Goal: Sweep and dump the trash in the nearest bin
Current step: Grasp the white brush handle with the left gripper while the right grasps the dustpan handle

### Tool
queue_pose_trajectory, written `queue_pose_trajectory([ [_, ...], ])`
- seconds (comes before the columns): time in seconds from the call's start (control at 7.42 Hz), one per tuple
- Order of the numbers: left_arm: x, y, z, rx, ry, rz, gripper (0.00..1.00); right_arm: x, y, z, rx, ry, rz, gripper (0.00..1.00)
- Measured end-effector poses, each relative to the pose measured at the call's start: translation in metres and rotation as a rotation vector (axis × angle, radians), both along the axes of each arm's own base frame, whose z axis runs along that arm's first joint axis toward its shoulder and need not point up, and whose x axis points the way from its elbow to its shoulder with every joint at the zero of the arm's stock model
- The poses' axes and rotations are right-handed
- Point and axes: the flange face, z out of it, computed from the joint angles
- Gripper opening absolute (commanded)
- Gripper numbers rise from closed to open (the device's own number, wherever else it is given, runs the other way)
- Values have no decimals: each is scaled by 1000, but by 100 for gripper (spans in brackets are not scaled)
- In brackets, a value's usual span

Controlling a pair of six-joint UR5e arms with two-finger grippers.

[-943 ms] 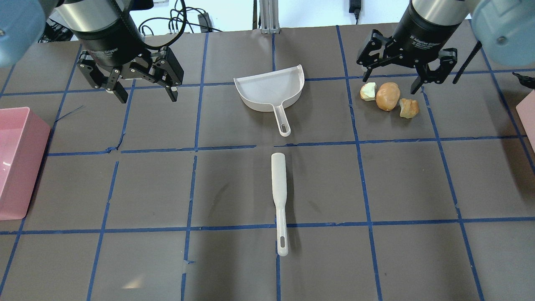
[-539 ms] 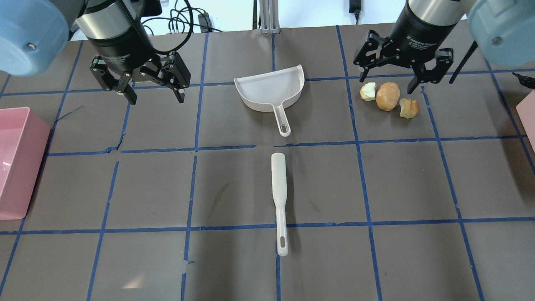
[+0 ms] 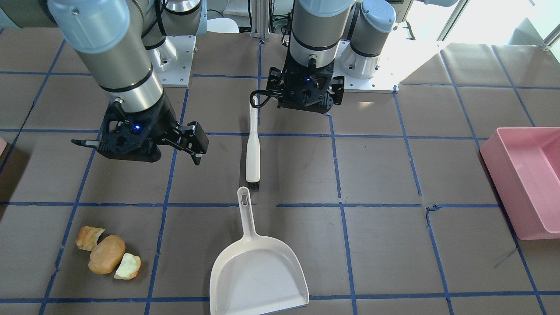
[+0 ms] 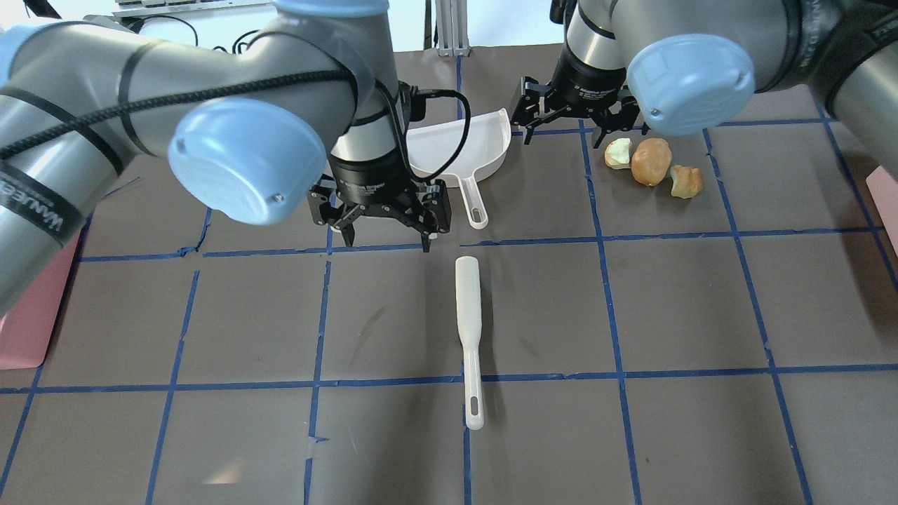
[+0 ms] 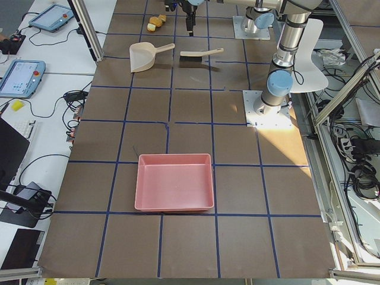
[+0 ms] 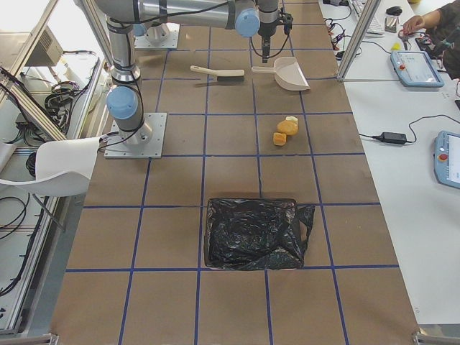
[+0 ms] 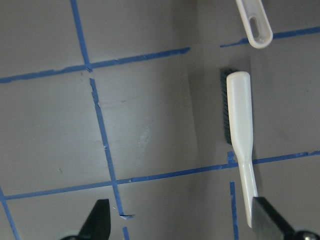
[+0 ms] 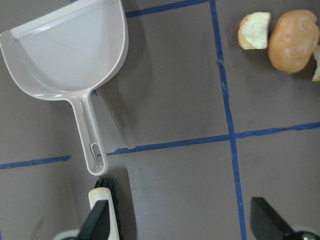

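The trash lies at the back right: a brown lump (image 4: pixel 650 161), a pale green-white chunk (image 4: pixel 618 153) and a tan pastry chunk (image 4: pixel 685 181). The bin (image 4: pixel 885 193) shows only as a pale pink sliver at the right edge. A white dustpan (image 4: pixel 463 144) and a white brush (image 4: pixel 468 315) lie mid-table. My left gripper (image 4: pixel 379 235) hangs open and empty beside the dustpan handle, above the brush head (image 7: pixel 239 110). My right gripper (image 4: pixel 563 137) is open and empty between the dustpan (image 8: pixel 70 50) and the trash (image 8: pixel 292 40).
A large pink tub (image 3: pixel 525 183) stands at the table end on my left. In the exterior right view a container lined with a black bag (image 6: pixel 251 233) stands at the end on my right. Blue tape lines grid the brown table.
Both arms have swung in toward the middle. The left gripper came from the back left to the dustpan handle. The right gripper moved left, off the trash. Both stay open.
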Motion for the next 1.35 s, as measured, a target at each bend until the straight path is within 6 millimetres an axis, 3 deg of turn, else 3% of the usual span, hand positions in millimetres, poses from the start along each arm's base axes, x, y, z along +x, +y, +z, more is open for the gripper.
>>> queue_pose_trajectory([
  [0.27,-36,42,-69,-4,-14,4,98,5,-16,-21,-22,0,13,100],
  [0.54,-71,79,-140,-12,-23,-5,95,-5,-16,-22,-17,8,-33,100],
  [0.67,-85,92,-163,-13,-26,-25,95,-4,-11,-19,-9,8,-72,100],
  [1.08,-98,106,-187,0,-37,-56,85,-3,-4,-13,-5,4,-108,100],
  [1.35,-96,111,-193,10,-48,-62,48,9,-5,-32,14,-4,-84,100],
])
